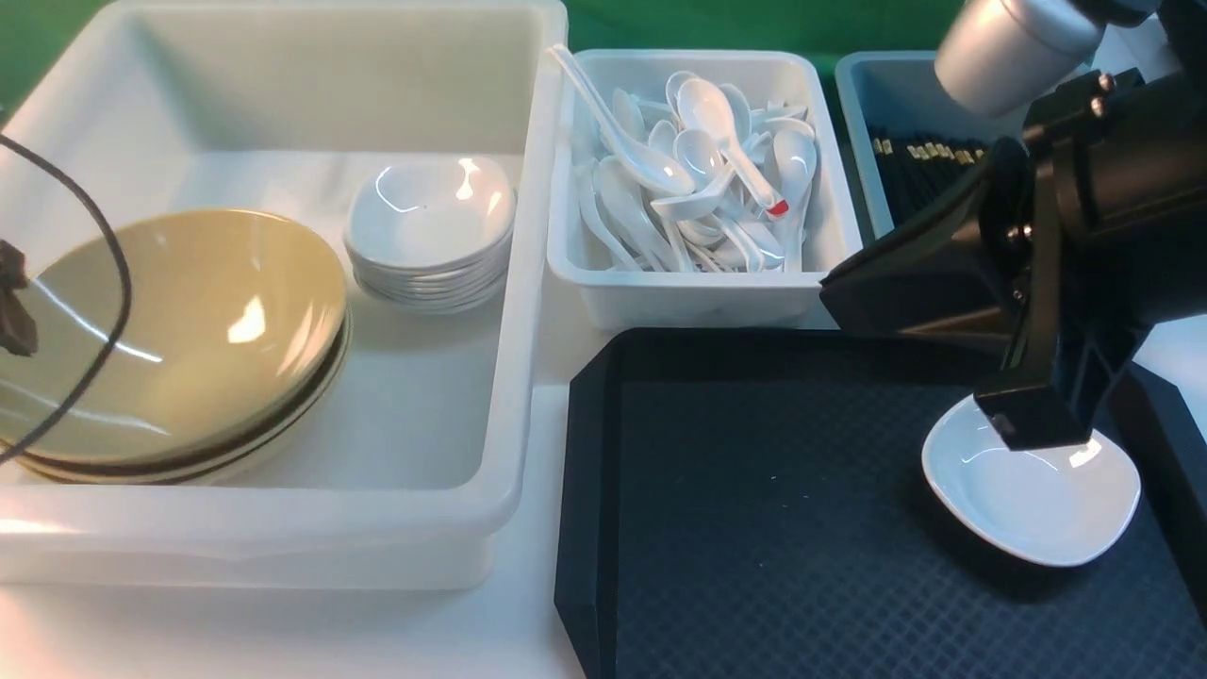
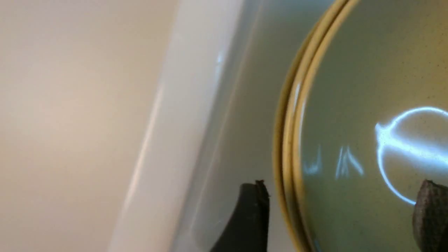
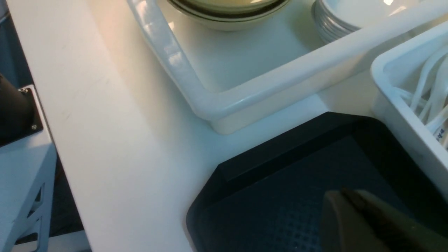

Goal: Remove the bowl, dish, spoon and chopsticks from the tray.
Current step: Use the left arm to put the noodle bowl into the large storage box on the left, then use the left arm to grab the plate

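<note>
left gripper [image 2: 341, 224]: spread astride bowl [image 1: 189, 321] rim | right gripper [image 1: 1033, 424]: pressed together high up, left of dish [image 1: 1037, 505] at tray [image 1: 754, 490] right edge | risk: closed jaws could shove dish, not grasp

No word, number or brand can be read anywhere. One white spoon [image 1: 745, 165] in the white tub of spoons [image 1: 698, 302] carries a small red mark [image 1: 776, 207] at its handle end, near the tub's right wall, too small to read as lettering. In the right wrist view, tiny dark marks [image 3: 441, 133] on a spoon handle in that tub are blurred beyond reading.
</note>
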`<state>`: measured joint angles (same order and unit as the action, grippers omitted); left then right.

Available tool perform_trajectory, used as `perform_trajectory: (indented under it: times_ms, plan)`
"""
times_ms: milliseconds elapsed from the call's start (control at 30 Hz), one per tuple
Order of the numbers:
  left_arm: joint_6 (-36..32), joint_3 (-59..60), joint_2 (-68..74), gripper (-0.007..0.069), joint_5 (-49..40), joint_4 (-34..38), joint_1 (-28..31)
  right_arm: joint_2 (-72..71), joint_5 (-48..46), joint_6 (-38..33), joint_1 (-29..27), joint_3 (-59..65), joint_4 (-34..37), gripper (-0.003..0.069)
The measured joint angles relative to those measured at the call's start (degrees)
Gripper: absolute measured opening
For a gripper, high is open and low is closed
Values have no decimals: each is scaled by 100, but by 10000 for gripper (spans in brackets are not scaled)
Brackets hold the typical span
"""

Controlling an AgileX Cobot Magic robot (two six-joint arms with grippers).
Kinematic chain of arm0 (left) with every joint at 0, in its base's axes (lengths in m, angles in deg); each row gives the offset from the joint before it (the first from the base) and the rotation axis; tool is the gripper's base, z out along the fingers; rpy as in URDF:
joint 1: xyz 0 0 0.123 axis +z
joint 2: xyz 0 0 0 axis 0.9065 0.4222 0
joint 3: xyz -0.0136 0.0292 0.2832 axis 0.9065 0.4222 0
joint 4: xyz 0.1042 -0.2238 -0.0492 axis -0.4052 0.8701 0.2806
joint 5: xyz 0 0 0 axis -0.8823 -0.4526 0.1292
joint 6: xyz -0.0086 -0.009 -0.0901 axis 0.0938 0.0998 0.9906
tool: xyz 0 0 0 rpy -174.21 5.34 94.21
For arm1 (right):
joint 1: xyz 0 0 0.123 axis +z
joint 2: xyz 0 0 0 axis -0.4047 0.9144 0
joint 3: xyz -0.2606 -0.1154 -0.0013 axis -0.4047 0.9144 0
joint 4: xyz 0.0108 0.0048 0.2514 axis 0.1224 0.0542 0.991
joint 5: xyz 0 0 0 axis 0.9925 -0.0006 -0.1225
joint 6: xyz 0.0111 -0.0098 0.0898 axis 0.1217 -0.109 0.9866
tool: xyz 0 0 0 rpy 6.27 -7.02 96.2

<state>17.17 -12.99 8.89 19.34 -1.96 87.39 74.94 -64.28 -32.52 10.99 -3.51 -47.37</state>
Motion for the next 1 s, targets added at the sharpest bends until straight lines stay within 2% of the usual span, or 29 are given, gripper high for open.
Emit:
perform_trajectory:
  times_ms: [100,167,267,333,367,400,467,500,533,633,800,1000]
  plan:
    - [265,-485,-309,578,-420,-206,-39,13,68,-53,0,0,-14,34]
    - [369,-754,-631,570,-572,-128,-280,13,153,-93,0,0,-46,34]
    - [316,-944,-961,549,-615,149,-999,23,284,-99,0,0,-125,34]
    - [236,-999,-1091,522,-634,460,-2221,34,366,59,0,0,-405,34]
    - [236,-999,-1080,515,-634,481,-2432,34,366,121,0,0,-484,34]
    - [321,-1003,-954,501,-653,511,-3264,37,293,461,0,0,-869,34]
    - [437,-1003,-677,489,-617,399,-4131,41,27,899,0,0,-1385,34]
    - [524,-1003,-476,485,-561,295,-4564,41,-199,1197,0,0,-1743,34]
    - [554,-1003,-388,484,-532,255,-4725,41,-300,1247,0,0,-1802,34]
    - [792,-1010,394,479,-118,30,-5758,-93,-1216,1976,0,0,-2801,34]
    - [954,-1502,1575,477,198,50,-6642,-1007,-1638,2701,0,128,-3698,34]
    - [875,-3017,3007,477,409,101,-7385,-2330,-1741,3077,0,507,-3839,34]
